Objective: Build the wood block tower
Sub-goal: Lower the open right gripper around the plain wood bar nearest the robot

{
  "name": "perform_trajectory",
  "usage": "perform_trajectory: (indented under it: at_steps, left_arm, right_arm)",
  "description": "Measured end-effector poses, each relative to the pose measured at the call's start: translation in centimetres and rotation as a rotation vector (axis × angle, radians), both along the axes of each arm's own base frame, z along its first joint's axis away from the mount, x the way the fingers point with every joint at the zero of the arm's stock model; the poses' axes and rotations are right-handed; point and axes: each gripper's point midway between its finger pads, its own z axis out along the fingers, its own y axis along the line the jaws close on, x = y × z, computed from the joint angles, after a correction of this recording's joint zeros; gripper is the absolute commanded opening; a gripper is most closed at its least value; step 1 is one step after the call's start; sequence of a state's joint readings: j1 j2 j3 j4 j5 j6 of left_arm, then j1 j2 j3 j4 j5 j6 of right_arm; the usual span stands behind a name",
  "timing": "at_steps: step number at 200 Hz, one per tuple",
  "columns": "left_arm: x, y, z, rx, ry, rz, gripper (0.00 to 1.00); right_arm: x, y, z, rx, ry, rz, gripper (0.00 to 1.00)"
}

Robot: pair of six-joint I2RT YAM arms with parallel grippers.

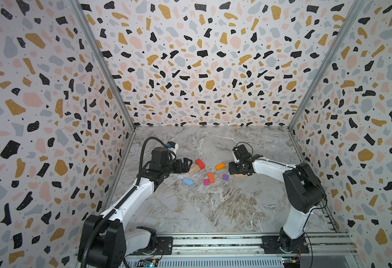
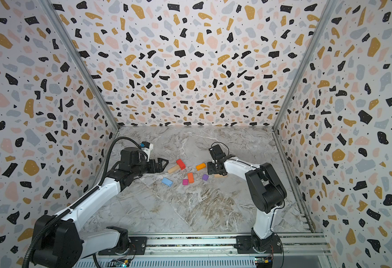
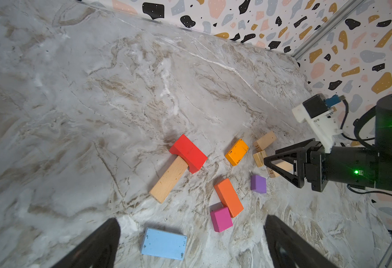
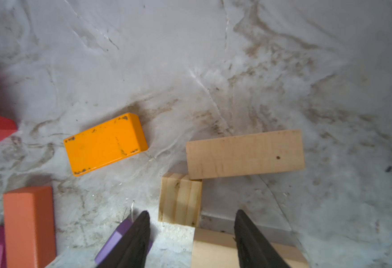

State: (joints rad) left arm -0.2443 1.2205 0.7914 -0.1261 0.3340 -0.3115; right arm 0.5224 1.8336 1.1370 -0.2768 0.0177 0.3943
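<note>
The wood blocks lie loose on the marble floor and no tower is in view. A red block (image 1: 200,164) rests across a tan bar (image 1: 193,170). Near them are a yellow-orange block (image 1: 220,166), an orange bar (image 1: 211,177), a magenta cube (image 1: 206,182), a purple cube (image 1: 225,177) and a light blue block (image 3: 163,243). My left gripper (image 3: 191,219) is open above the blue block, holding nothing. My right gripper (image 4: 192,212) points down, its jaws apart astride the end of a tan bar (image 4: 213,250). A tan cube (image 4: 179,201) and another tan bar (image 4: 245,154) lie just beyond it.
Terrazzo-patterned walls (image 1: 202,69) close in the floor on three sides. A metal rail (image 1: 213,242) with both arm bases runs along the near edge. Bare marble (image 1: 213,208) stretches between the blocks and the rail.
</note>
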Motion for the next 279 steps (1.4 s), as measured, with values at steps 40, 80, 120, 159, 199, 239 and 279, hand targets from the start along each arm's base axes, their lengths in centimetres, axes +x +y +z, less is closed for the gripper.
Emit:
perform_trajectory:
  at_steps: [40, 80, 120, 159, 199, 239, 279]
  left_arm:
    - [0.0, 0.0, 0.0, 0.0, 0.0, 0.0, 0.98]
    - [0.0, 0.0, -0.1, 0.001, 0.002, 0.0, 0.98]
    - [-0.1, 0.0, -0.3, 0.001, 0.006, 0.0, 0.98]
    - [-0.1, 0.0, -0.3, 0.001, 0.007, 0.0, 0.98]
    - [-0.1, 0.0, -0.3, 0.001, 0.006, 0.0, 0.98]
    - [-0.1, 0.0, -0.3, 0.001, 0.006, 0.0, 0.99]
    - [-0.1, 0.0, -0.3, 0.001, 0.006, 0.0, 0.99]
  right_arm:
    - [0.1, 0.6, -0.7, 0.0, 0.014, 0.01, 0.52]
    - [0.4, 1.3, -0.6, 0.016, 0.009, 0.027, 0.44]
    - [-0.4, 2.5, -1.0, 0.017, 0.018, 0.062, 0.41]
    - [-0.8, 5.2, 0.3, 0.05, 0.003, 0.114, 0.41]
    - [-1.2, 6.1, 0.6, 0.059, 0.005, 0.129, 0.45]
    - [0.2, 4.7, 1.6, 0.033, -0.022, 0.097, 0.64]
    - [2.3, 2.2, 3.5, 0.002, -0.085, 0.072, 0.86]
